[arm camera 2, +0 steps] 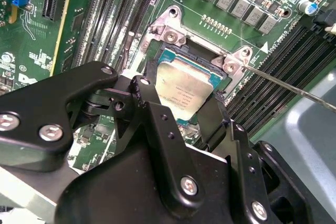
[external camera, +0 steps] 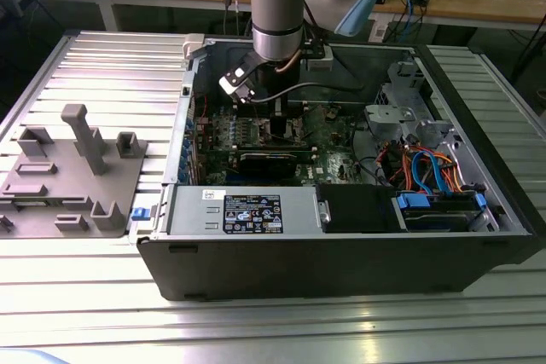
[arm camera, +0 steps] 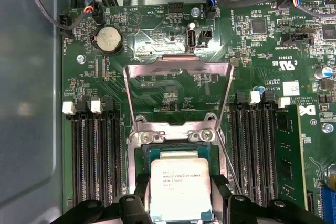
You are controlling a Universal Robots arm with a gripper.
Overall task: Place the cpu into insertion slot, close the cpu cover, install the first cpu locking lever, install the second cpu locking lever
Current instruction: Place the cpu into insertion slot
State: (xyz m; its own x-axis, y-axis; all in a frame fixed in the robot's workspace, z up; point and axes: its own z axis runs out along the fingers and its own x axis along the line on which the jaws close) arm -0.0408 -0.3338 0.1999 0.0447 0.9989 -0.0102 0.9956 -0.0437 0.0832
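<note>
The cpu (arm camera: 180,184), a silvery square chip, lies within the rim of the insertion slot (arm camera: 140,160) on the green board; I cannot tell whether it is fully seated. My gripper (arm camera: 180,199) is shut on it, one black finger (arm camera 2: 143,88) against each of two opposite edges, as both wrist views show. The cpu cover (arm camera: 178,67), a windowed metal frame, is swung open away from the slot. A thin locking lever (arm camera 2: 294,88) sticks out unlatched beside the slot. In the exterior view the gripper (external camera: 277,121) reaches down into the open computer case (external camera: 341,270).
Black memory slots (arm camera: 94,156) flank the slot on both sides. In the case sit a power supply (external camera: 247,210), an upright memory module (external camera: 269,159) and a drive bay with blue and orange cables (external camera: 426,168). A grey fixture (external camera: 72,168) stands on the table at the exterior view's left.
</note>
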